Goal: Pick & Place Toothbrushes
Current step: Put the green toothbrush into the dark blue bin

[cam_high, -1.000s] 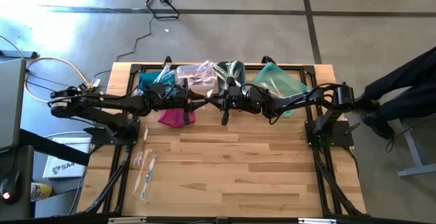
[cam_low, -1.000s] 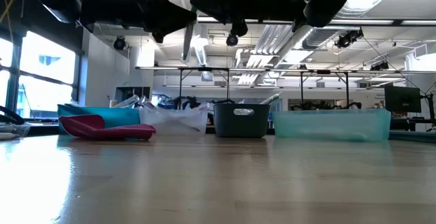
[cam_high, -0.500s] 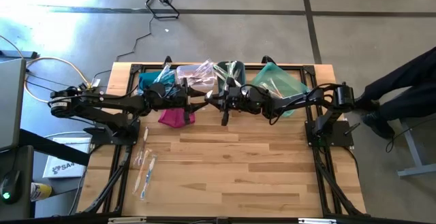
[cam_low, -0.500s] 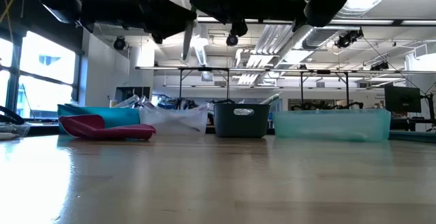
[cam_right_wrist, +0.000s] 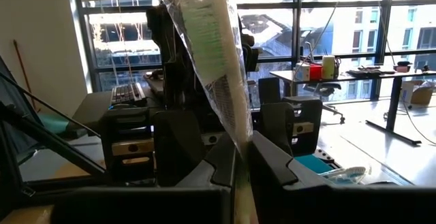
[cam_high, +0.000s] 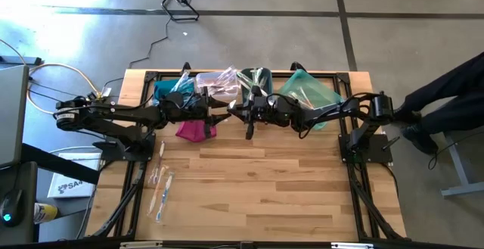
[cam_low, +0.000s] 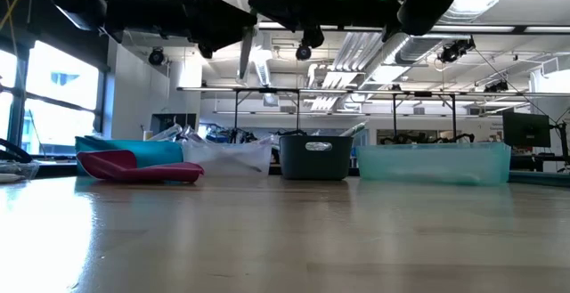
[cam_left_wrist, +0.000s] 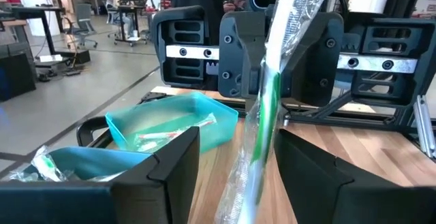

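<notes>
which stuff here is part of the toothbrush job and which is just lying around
Job:
- wrapped toothbrush, clamped in the right gripper, passing through the open left gripper
- loose toothbrushes on the table

Lying about:
- magenta pouch
- blue bin, clear bin, grey bin, teal bin: possibly drop-off spots

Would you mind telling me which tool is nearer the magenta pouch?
The left. The left tool hovers open just beside the magenta pouch, over its inner edge. The right tool, shut on a wrapped toothbrush, is farther toward the table's middle.
</notes>
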`<action>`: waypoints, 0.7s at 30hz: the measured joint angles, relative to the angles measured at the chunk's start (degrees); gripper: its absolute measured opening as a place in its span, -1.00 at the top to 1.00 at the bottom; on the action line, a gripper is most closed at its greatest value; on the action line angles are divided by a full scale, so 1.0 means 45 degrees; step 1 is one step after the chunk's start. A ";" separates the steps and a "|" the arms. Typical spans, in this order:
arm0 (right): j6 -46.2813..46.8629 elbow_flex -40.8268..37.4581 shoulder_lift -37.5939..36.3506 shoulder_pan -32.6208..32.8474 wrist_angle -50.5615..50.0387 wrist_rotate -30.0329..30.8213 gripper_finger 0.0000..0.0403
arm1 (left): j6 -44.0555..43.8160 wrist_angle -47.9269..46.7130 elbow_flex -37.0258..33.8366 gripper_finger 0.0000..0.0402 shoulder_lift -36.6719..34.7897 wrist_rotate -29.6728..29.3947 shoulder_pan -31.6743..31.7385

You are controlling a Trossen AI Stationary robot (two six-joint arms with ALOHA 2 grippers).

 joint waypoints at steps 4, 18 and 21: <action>0.0000 0.0000 -0.0010 0.0000 -0.0010 0.0003 0.93 | 0.0050 0.0000 0.0000 0.07 -0.0010 0.0000 0.0000; 0.0005 -0.0005 -0.1296 -0.0162 -0.2703 0.1396 0.93 | 0.0692 -0.1120 -0.0010 0.07 -0.0285 -0.1161 0.0010; 0.0039 -0.0005 -0.1768 -0.0155 -0.3827 0.2010 0.93 | 0.0822 -0.1902 -0.0044 0.07 -0.0871 -0.2044 0.0010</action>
